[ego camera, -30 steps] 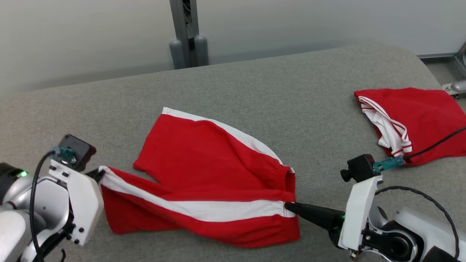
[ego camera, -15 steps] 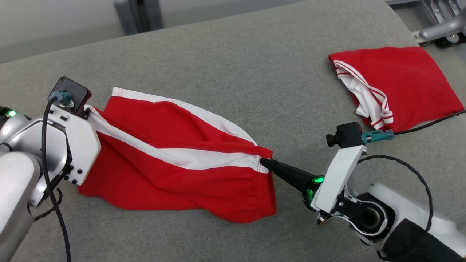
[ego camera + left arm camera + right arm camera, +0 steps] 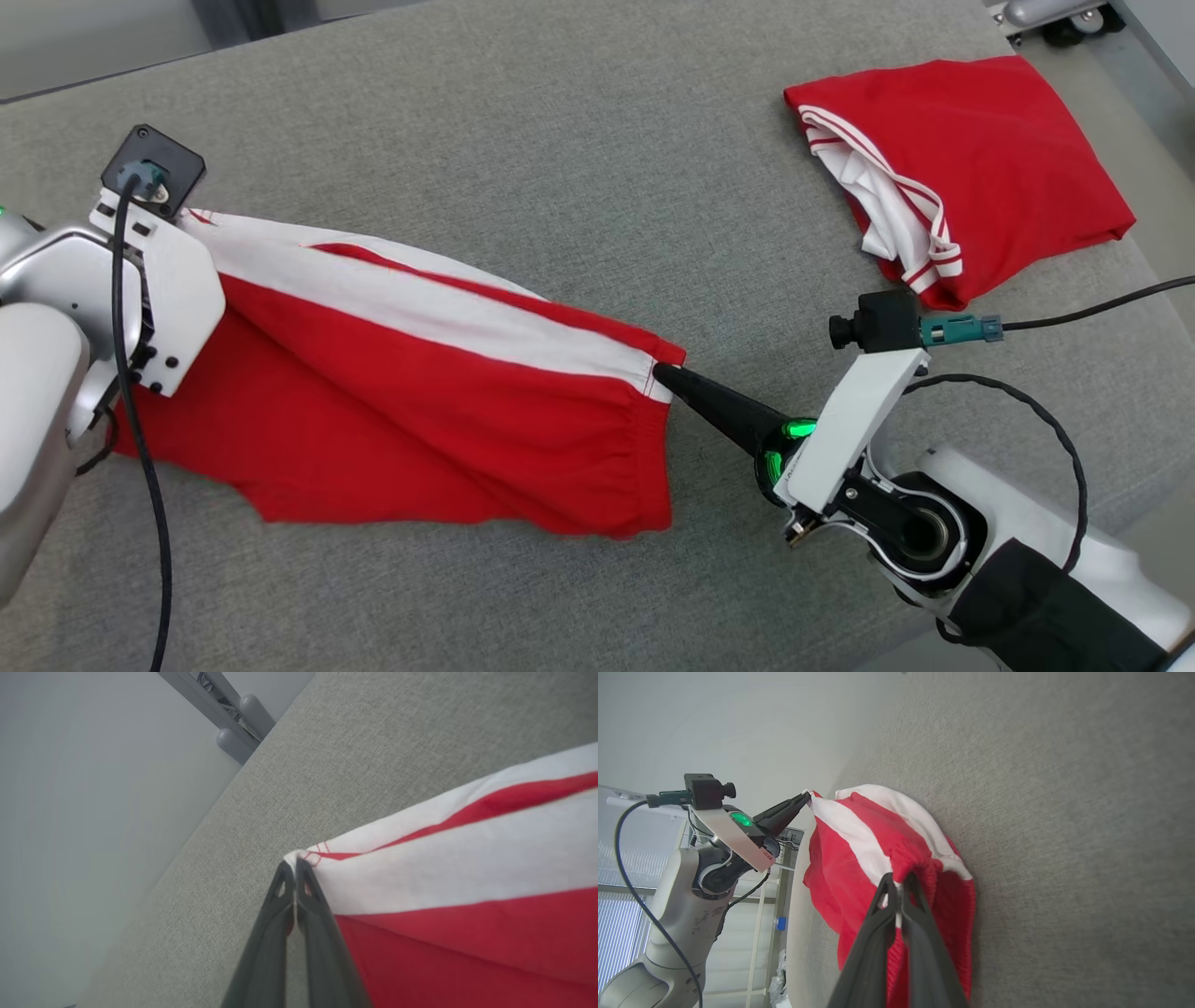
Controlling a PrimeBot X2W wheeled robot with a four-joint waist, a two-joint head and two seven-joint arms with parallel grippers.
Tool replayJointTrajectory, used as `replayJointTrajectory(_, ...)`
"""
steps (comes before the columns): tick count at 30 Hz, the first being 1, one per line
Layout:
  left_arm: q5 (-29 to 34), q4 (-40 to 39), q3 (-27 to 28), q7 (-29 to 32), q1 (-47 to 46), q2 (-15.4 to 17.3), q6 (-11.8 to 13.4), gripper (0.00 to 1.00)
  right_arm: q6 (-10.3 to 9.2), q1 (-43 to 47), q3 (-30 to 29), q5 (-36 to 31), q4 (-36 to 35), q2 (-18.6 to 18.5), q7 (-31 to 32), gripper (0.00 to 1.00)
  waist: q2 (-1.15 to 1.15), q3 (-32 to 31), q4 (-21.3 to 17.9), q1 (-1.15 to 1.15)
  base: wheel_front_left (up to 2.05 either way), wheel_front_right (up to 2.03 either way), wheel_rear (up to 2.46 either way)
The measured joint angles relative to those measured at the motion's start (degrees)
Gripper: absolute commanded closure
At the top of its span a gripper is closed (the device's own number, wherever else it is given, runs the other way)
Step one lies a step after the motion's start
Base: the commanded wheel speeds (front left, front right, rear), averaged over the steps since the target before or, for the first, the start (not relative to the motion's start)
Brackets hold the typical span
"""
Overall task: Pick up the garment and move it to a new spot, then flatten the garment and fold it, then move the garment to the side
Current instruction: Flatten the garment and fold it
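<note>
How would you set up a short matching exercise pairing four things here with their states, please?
Things:
1. left gripper
2. right gripper
3. shorts
4. folded garment

States:
a. lying apart at the far right
b. shut on the waistband
c. stretched between both grippers
d. shut on a hem corner

Pairs: 1-d, 2-b, 3-c, 4-a
</note>
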Motion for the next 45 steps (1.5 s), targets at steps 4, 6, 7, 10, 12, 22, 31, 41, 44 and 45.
replayJointTrajectory(4, 1.1, 3.1, -0.5, -1.9, -1.9, -0.8, -0.3, 1.0, 0.0, -0.1, -1.0, -0.3, 0.2, 0.6, -0.9, 1.0, 0.0, 0.7, -0.7, 0.0, 0.0, 0.0, 0.0)
replayJointTrajectory(6, 1.6, 4.5, -0.8, -2.9, -2.6, -1.3, -0.3, 1.0, -0.01, -0.1, -1.2, -0.4, 0.3, 0.9, -1.2, 1.0, 0.0, 1.0, -0.9, 0.0, 0.0, 0.0, 0.0)
replayJointTrajectory(7, 1.7, 5.1, -1.1, -3.2, -2.8, -1.5, -0.3, 1.0, 0.0, -0.1, -1.3, -0.5, 0.3, 1.1, -1.4, 1.0, 0.0, 1.1, -1.0, 0.0, 0.0, 0.0, 0.0)
replayJointTrajectory(10, 2.4, 7.0, -1.7, -4.1, -3.7, -1.8, -0.4, 1.0, 0.0, -0.1, -1.5, -0.6, 0.4, 1.5, -1.4, 1.0, 0.0, 1.4, -1.1, 0.0, 0.0, 0.0, 0.0)
replayJointTrajectory(12, 2.9, 8.2, -2.1, -4.7, -4.4, -2.0, -0.5, 1.0, 0.0, -0.2, -1.7, -0.9, 0.5, 1.7, -1.7, 1.0, 0.0, 1.6, -1.2, 0.0, 0.0, 0.0, 0.0)
replayJointTrajectory(22, 5.0, 13.8, -4.2, -6.7, -7.4, -3.3, -1.1, 1.0, 0.0, -0.8, -2.9, -1.8, 0.8, 3.2, -2.9, 1.0, 0.0, 3.2, -1.5, 0.0, 0.0, 0.0, 0.0)
replayJointTrajectory(31, 5.3, 16.6, -4.8, -8.2, -8.2, -4.6, 0.4, 0.0, 0.0, -0.8, -3.3, -1.6, 3.4, 4.0, -2.5, 0.0, 0.0, 4.0, -1.5, 0.0, 0.0, 0.0, 0.0)
replayJointTrajectory(41, 4.2, 15.7, -3.3, -15.2, -8.0, -6.4, 3.6, 0.0, 0.0, -0.7, -3.7, -7.2, 4.9, 0.3, -7.7, 0.0, 0.0, 1.0, 0.2, 0.0, 0.0, 0.0, 0.0)
replayJointTrajectory(44, 2.6, 13.3, -1.3, -19.3, -6.7, -7.2, 6.2, 0.0, 0.0, -0.7, -4.3, -11.8, 5.3, -2.2, -12.7, 0.0, 0.0, -0.6, 1.1, 0.0, 0.0, 0.0, 0.0)
replayJointTrajectory(45, 2.0, 12.2, -0.5, -20.9, -5.9, -7.3, 7.2, 0.0, 0.0, -0.7, -4.3, -14.0, 5.6, -3.2, -14.7, 0.0, 0.0, -1.2, 1.4, 0.0, 0.0, 0.0, 0.0)
